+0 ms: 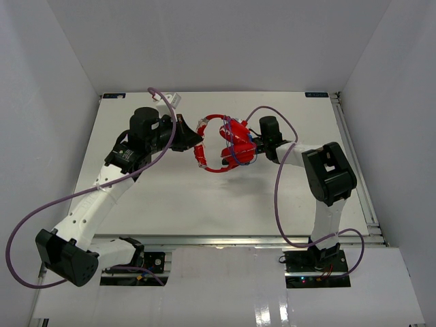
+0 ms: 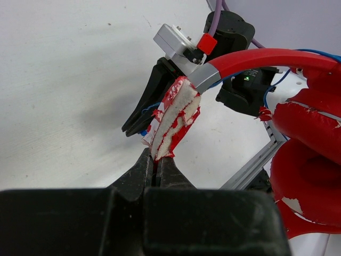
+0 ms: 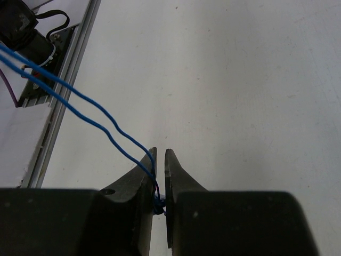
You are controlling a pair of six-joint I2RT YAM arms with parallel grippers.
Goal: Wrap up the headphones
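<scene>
left jaws clenched on headband (image 2: 176, 114) | right jaws pinching cable (image 3: 90, 114) | headphones (image 1: 238, 144) seem partly wrapped, loose cable left to wind

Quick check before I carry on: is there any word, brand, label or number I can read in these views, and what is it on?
No text can be read in any view.
headphones: peeling red and white covering, no brand showing.
blue tab at the far edge of the table: too small to read.
</scene>
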